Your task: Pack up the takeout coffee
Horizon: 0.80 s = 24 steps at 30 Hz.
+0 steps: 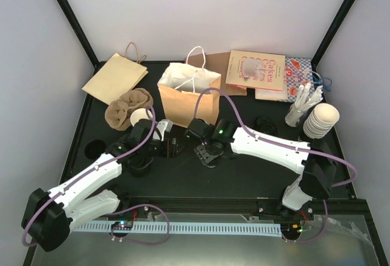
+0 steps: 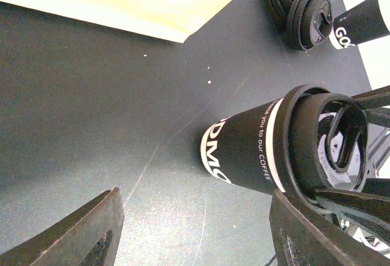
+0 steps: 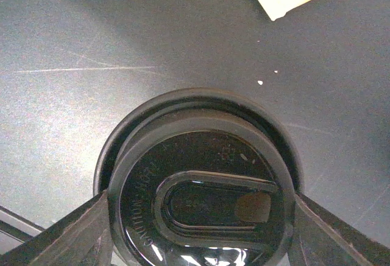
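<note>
Lid (image 3: 201,175) seated on takeout coffee (image 2: 250,150), right pincer (image 3: 201,229) clamped round lid; left pincer (image 2: 195,232) apart, empty. Coffee on bench (image 2: 91,95), not yet in paper bag (image 1: 186,105).

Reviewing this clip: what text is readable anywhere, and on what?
"Cakes", repeated in red: cream booklet by the back wall.
Blue-and-red printed paper beside it: too small to read.
"you to our COFFEE": black paper cup; larger white letters beside it cut off.
"GO": second black cup, rest hidden.
"CAUTION": embossed on the black plastic lid; rest unreadable.
</note>
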{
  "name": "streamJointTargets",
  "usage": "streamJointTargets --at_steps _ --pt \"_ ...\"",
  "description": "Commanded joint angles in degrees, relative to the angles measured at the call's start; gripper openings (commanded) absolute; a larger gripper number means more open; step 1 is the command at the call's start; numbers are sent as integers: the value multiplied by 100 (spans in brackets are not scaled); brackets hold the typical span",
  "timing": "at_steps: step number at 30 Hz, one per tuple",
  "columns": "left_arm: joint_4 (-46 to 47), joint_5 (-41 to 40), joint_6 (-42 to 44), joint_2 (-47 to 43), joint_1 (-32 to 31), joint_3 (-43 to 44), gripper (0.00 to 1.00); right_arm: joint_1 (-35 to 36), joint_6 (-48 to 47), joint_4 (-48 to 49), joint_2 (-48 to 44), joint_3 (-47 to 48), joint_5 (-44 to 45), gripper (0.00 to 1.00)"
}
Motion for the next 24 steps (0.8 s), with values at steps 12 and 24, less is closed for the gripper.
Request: streamJointTargets --at_steps 12,24 --pt "-179 34 104 -86 -14 428 68 -15 86 -109 -542 167 121 71" --pt "-125 41 94 -7 -14 363 68 38 333 624 -325 -1205 -197 71"
